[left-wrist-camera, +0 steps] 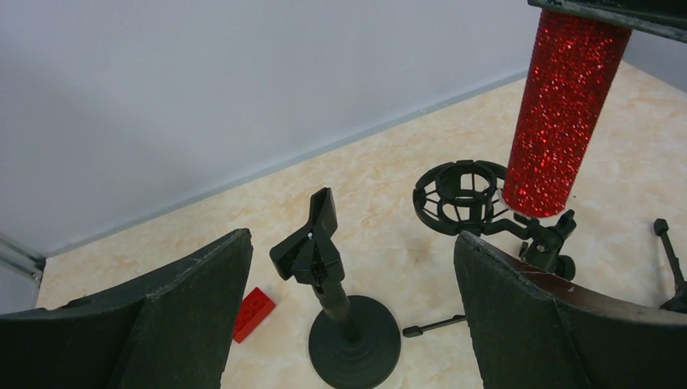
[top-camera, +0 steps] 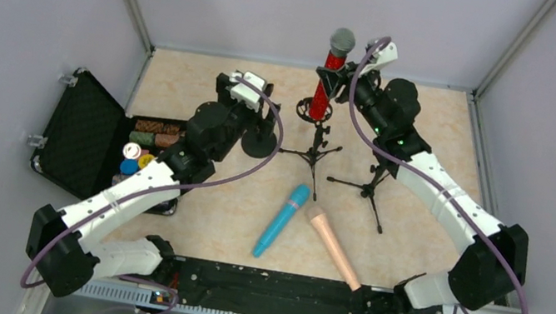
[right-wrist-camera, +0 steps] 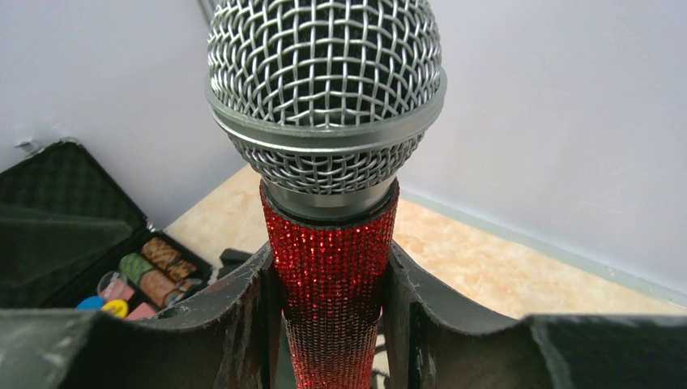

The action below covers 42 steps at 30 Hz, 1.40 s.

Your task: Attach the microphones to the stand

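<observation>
The glittery red microphone (right-wrist-camera: 330, 231) with its grey mesh head (top-camera: 342, 42) stands upright, my right gripper (right-wrist-camera: 328, 258) shut on its body just below the head. Its lower end (left-wrist-camera: 539, 194) hangs over the right rim of a black ring mount (left-wrist-camera: 455, 194) on a tripod stand (top-camera: 315, 153). The cyan-blue microphone (top-camera: 281, 221) and the peach-pink microphone (top-camera: 334, 248) lie side by side on the table near the front. My left gripper (left-wrist-camera: 350, 243) is open, one finger on each side of a round-base stand (left-wrist-camera: 354, 340) and its clip (left-wrist-camera: 312, 243), not touching either.
A second tripod stand (top-camera: 372, 186) is under the right arm. A small red block (left-wrist-camera: 253, 314) lies left of the round base. An open black case (top-camera: 81, 130) holding coloured pieces sits at the left edge. Walls close in the back and sides.
</observation>
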Motion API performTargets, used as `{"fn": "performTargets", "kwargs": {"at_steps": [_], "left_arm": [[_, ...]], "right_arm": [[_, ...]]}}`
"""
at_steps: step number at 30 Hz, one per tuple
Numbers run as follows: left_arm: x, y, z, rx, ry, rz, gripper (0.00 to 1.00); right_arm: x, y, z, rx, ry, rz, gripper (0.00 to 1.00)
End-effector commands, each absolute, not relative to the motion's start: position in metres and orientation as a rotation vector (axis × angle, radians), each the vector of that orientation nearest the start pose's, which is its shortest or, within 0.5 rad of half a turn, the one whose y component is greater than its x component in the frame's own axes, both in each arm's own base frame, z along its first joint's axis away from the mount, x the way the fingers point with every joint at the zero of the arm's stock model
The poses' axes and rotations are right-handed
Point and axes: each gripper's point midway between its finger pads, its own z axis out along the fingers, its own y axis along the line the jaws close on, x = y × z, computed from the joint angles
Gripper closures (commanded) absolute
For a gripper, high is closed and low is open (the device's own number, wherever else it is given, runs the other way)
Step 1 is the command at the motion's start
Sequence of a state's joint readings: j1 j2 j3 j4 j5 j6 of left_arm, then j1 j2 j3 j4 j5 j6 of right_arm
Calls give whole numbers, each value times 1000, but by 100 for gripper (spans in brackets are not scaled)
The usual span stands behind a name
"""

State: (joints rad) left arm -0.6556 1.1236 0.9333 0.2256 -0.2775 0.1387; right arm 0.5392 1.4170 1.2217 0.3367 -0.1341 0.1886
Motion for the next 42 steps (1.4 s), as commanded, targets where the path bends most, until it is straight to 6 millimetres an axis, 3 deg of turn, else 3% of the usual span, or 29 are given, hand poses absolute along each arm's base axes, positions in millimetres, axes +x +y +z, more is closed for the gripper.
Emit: {"fn": "performTargets", "kwargs": {"at_steps": [1,12,19,42], "left_arm": [[349,-187,351,312,1430,-182,1],[349,-190,345,333,1447,-186,1],[348,-195,342,350,1450,-209,1],[356,-202,324,380,1491,-193,1]], "right_arm": [[414,274,434,-343,1253,639,100],[449,288,419,-345,1265,597,100],[463,283,404,-319,1272,560,100],[475,275,342,-288,1374,556,100]]}}
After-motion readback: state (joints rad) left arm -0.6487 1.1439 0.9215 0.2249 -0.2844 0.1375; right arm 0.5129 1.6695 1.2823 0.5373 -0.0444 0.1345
